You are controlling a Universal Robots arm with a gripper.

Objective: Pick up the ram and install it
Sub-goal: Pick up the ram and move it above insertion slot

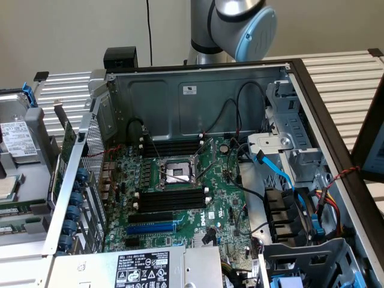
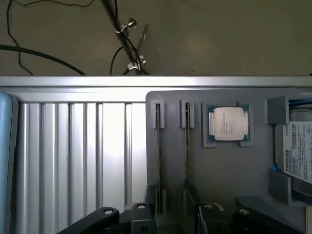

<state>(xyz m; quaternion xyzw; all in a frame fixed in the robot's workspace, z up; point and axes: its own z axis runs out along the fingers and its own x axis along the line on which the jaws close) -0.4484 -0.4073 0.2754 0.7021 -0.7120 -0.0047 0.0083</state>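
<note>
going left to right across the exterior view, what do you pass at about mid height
grey hard drive with white label → row of blue plastic clips → silver metal processor socket → light blue flat cable → red and yellow wires

My silver arm with its pale blue joint cap [image 1: 235,24] is standing behind the open grey metal computer case [image 1: 174,102], whose green motherboard [image 1: 221,180] is showing black memory slots [image 1: 171,200] beside the silver processor socket [image 1: 177,171].
</note>
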